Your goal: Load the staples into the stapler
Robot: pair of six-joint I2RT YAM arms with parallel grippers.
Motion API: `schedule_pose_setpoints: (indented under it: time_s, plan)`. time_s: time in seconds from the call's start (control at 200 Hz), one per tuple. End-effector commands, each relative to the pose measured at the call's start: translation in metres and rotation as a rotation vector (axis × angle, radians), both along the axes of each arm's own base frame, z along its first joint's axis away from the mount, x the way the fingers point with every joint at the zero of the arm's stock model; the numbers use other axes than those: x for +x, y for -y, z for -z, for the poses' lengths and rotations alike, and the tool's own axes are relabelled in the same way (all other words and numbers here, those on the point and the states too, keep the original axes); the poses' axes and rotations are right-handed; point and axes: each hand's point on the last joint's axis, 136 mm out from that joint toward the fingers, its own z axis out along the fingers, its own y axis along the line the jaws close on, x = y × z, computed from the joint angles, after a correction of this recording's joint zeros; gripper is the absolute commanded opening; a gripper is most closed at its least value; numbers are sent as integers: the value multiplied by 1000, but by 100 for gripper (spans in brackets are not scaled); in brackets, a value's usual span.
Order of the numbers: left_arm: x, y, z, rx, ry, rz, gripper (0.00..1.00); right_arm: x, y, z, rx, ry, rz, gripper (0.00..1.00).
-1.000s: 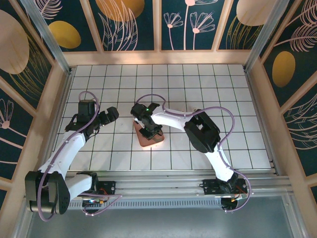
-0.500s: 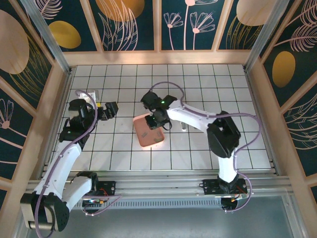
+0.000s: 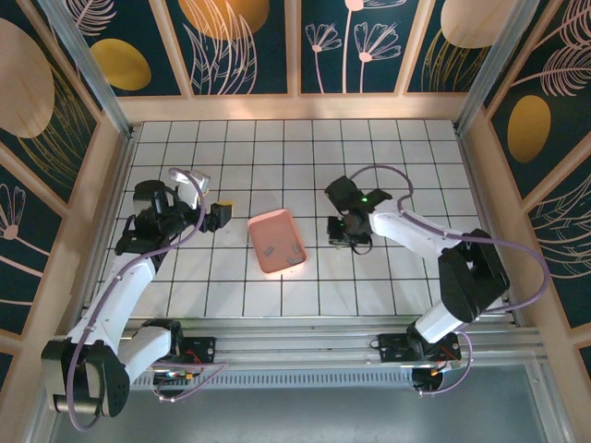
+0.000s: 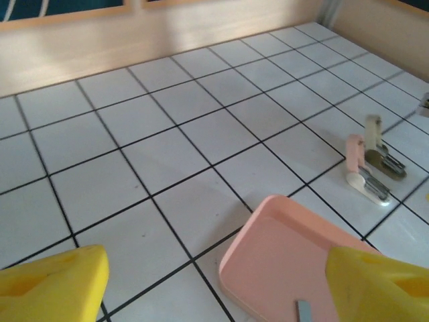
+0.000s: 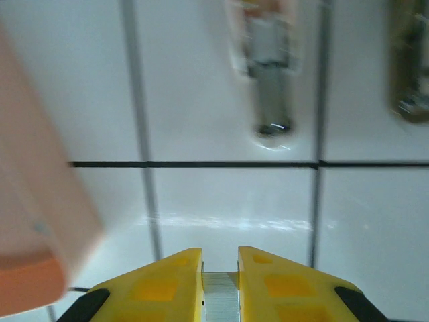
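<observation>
Top external: the salmon tray [image 3: 277,231] sits mid-table between the arms. The left gripper [image 3: 220,214] hovers just left of it and the right gripper [image 3: 343,233] is low over the tiles to its right.
Stapler: the stapler [image 4: 365,168] lies hinged open on the tiles beyond the tray, apart from it and just ahead of the right fingers, untouched.
Staples: a grey piece of the staples [image 4: 303,312] lies in the tray.
Right hand: the fingers are nearly together on a thin, ribbed grey staple strip [image 5: 221,298], as I judge it.
Left hand: the fingers are wide apart with nothing between them.
Done: the stapler is open and a strip is apparently in hand.
Left: seat the strip in the channel, then close the stapler.
Unclear: the right wrist view is blurred. The olive-brown object [image 5: 409,67] beside the stapler is unidentifiable. Whether the channel is empty cannot be told.
</observation>
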Motion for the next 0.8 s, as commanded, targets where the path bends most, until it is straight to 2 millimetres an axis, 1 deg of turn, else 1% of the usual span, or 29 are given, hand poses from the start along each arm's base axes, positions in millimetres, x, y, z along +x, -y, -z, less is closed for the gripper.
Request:
schedule_pose_setpoints:
  time_s: [0.0,0.06,0.125,0.15,0.375,0.576,0.686,0.796]
  plan:
    - [-6,12,-12,36,119,130,83,-15,26,10,-16,-44,107,20]
    - [-2,10,-11,36,113,114,84,-23,41,19,-36,-72,145,20]
    - [-1,11,-10,36,107,115,84,-33,49,28,-57,-105,157,20]
    - [-1,11,-10,34,105,114,84,-33,59,32,-65,-117,193,20]
    - [6,7,-8,47,100,87,85,-45,83,52,-87,-172,273,21]
    - [12,7,-10,49,103,86,85,-45,88,59,-59,-179,304,21]
    - [15,5,-9,61,107,72,85,-43,88,59,-49,-174,302,22]
    - [16,5,-8,63,104,75,86,-40,87,55,-46,-172,301,26]
